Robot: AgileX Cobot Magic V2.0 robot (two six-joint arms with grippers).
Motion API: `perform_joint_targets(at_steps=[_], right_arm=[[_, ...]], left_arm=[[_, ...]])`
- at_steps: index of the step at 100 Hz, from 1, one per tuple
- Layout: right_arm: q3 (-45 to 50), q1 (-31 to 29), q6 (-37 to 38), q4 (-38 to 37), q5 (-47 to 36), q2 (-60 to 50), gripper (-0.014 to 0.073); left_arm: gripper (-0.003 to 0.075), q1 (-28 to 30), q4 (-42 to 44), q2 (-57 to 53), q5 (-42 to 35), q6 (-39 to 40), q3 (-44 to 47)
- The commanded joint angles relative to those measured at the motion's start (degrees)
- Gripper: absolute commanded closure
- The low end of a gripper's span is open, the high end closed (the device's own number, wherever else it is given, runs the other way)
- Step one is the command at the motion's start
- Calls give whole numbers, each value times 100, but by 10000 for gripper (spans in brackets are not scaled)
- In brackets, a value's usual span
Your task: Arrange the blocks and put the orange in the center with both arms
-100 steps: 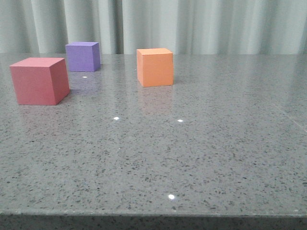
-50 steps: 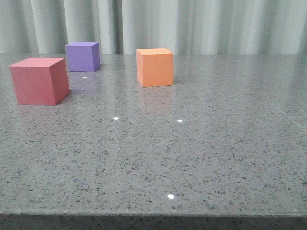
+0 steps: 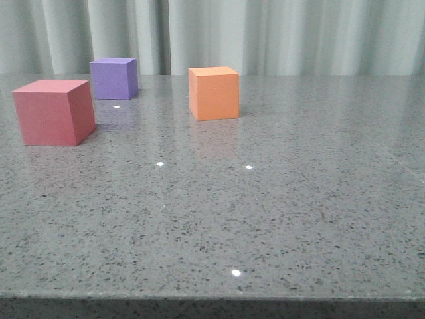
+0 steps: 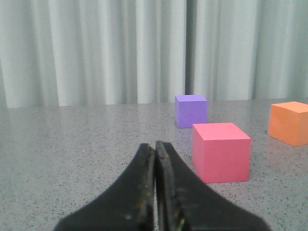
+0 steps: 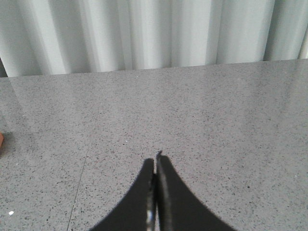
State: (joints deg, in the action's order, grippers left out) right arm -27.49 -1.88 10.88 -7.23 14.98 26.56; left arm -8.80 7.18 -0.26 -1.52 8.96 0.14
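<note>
In the front view the red-pink cube [image 3: 53, 111] stands at the left. The purple cube [image 3: 114, 78] is behind it, and the orange cube [image 3: 214, 92] is further right near the middle. No gripper shows in that view. In the left wrist view my left gripper [image 4: 155, 146] is shut and empty, low over the table. The red-pink cube [image 4: 221, 151] is just ahead to one side, with the purple cube [image 4: 191, 110] and the orange cube [image 4: 289, 122] beyond. My right gripper [image 5: 156, 159] is shut and empty over bare table.
The grey speckled table [image 3: 265, 212] runs to a front edge at the bottom of the front view. Pale curtains [image 3: 265, 33] hang behind it. A sliver of orange [image 5: 1, 141] shows at the edge of the right wrist view.
</note>
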Motion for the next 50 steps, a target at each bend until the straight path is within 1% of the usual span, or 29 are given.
perform_joint_targets(at_steps=[1, 17, 31, 50], right_arm=[[-149, -46, -40, -101, -500, 21, 662], [-149, -46, -40, -101, -500, 21, 662], [-149, -46, -40, -101, -500, 21, 662], [-149, -46, -40, -101, -500, 21, 662]], left_arm=[[741, 17, -159, -139, -248, -18, -307], [741, 17, -269, 272, 345, -18, -1370], [741, 17, -392, 1035, 1063, -18, -2551], [741, 17, -392, 2457, 2653, -18, -4268]])
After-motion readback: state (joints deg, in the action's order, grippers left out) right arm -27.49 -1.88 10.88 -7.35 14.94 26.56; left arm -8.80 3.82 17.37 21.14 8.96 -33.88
